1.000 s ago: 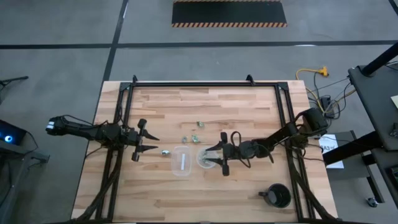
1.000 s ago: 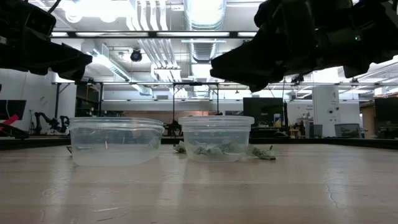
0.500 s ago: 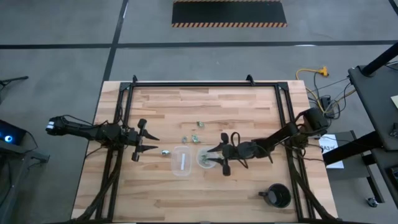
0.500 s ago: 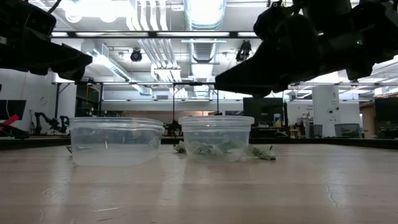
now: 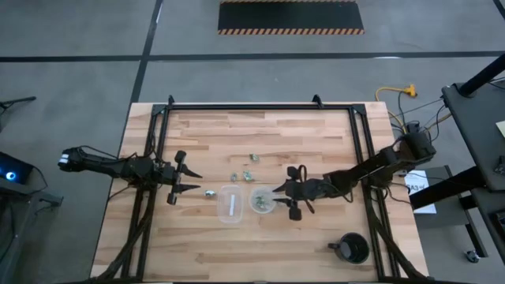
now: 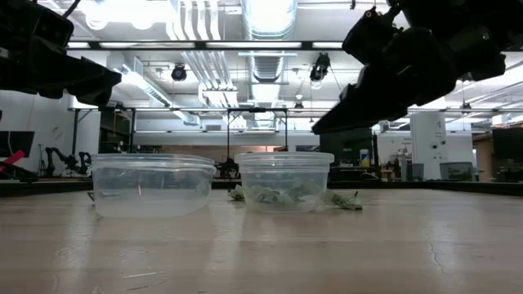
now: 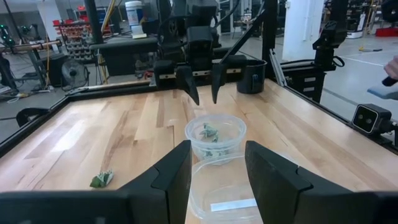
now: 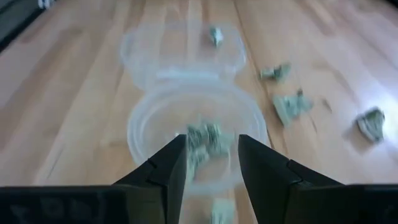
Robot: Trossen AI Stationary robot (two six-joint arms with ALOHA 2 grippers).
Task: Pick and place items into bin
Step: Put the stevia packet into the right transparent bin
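Several tiny pale green pieces lie in the round clear cup (image 5: 261,200) (image 8: 196,134) (image 7: 216,134). More pieces lie on the wood: one (image 5: 253,157) farther back, two (image 5: 241,175) behind the cups, one (image 5: 211,192) to their left. My right gripper (image 5: 284,199) (image 8: 208,155) is open and hovers just right of the cup, pointing left at it, holding nothing. My left gripper (image 5: 189,183) (image 7: 214,168) is open too, left of the cups, in the air.
A second, shallower clear container (image 5: 230,203) (image 6: 151,184) with a white strip inside sits just left of the round cup. A black mug-like object (image 5: 351,248) stands near the table's near right corner. Black frame rails (image 5: 158,134) run along the table's sides.
My right gripper has drawn back from above the round cup toward the table's right edge and come down a little, staying open. The cups and pieces have not moved.
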